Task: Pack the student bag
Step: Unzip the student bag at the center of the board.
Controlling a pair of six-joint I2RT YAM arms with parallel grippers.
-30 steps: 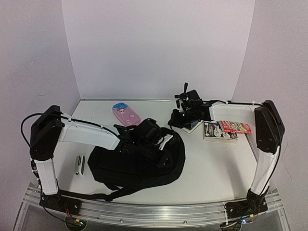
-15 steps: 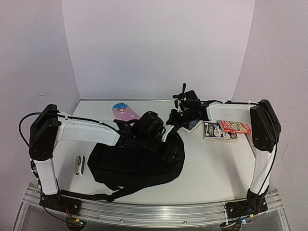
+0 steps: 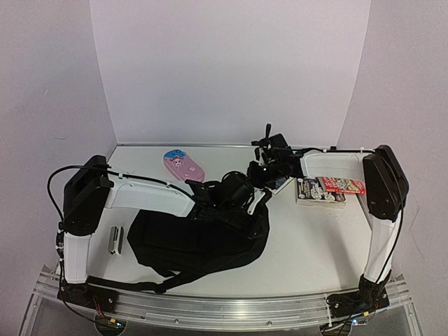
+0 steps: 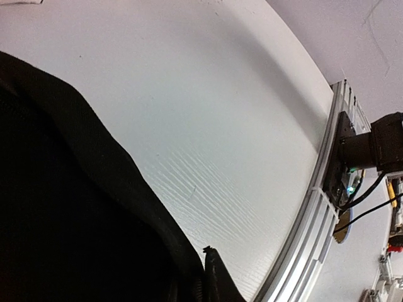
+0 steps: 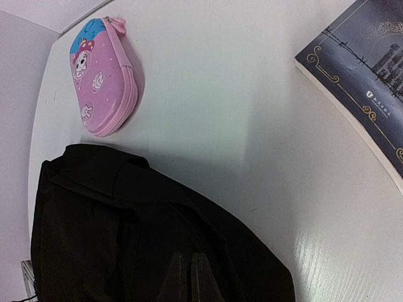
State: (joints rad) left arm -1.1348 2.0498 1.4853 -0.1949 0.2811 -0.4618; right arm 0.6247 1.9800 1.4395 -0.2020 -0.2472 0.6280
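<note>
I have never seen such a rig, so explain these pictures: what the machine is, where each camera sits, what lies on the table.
Two robot arms are bolted at the table's near edge. One camera looks down from above; one rides on each wrist. On the table lie a black student bag, a pink pencil case, books and a small grey object. The right gripper is shut at the bag's rim; whether it pinches fabric I cannot tell. The left gripper is there too, its state unclear.

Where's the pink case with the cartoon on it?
In the top view the pink case lies at the far side of the white table, left of centre. It is just behind the black backpack and not touching it.
</note>
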